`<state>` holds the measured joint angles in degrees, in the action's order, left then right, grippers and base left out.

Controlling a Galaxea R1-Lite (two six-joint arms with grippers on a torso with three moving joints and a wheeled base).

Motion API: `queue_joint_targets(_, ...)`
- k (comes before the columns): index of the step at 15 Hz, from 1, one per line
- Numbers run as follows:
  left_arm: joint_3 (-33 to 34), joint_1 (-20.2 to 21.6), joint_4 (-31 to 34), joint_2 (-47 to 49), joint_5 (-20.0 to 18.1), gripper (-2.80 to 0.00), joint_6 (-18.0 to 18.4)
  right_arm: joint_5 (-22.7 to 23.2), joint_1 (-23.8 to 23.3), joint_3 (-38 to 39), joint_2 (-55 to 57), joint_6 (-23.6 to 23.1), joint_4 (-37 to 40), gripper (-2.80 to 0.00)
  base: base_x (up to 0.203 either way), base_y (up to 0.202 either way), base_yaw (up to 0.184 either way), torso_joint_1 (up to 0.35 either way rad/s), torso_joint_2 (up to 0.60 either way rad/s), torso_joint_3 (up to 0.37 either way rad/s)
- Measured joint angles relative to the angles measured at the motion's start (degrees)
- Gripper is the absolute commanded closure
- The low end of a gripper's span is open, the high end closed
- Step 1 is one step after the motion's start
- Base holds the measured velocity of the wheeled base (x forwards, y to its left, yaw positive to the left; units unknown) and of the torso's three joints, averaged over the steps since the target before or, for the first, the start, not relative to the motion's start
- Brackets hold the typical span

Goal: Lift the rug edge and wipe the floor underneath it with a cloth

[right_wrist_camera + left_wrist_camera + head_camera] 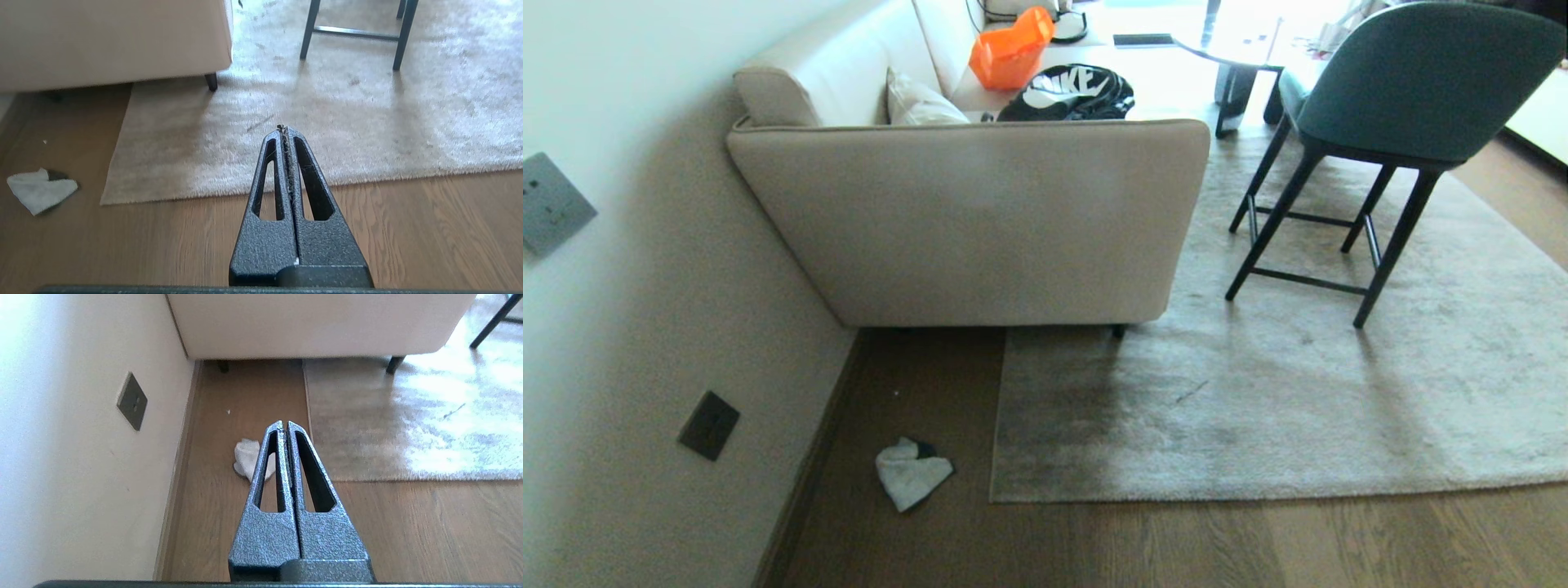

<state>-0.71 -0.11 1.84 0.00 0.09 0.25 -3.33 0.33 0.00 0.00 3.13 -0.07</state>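
The cloth (912, 472) lies crumpled on the floor (1094, 539) at lower left of the head view, near the wall (621, 343), just left of the rug edge (995, 425), which lies flat. Neither arm shows there; left gripper (284, 424) and right gripper (284, 128) are closed, empty.

There are one cloth (912, 472), one rug (1258, 408), one sofa (980, 220), one chair (1405, 90), two wall plates (709, 425) and two grippers (284, 425).
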Motion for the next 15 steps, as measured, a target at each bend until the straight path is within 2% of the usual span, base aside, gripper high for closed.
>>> queue_joint_targets(8,0.0,0.01,-0.02,0.0,-0.02,0.0,0.14,0.0,0.0,0.0,0.0,0.0,0.02,0.0,0.0,0.0,0.0,0.003,0.0,0.202)
queue_joint_targets(15,0.0,0.04,-0.02,0.0,-0.09,0.0,0.19,0.0,0.0,0.0,0.0,0.01,0.0,0.0,0.0,0.0,0.0,0.0,0.0,0.012)
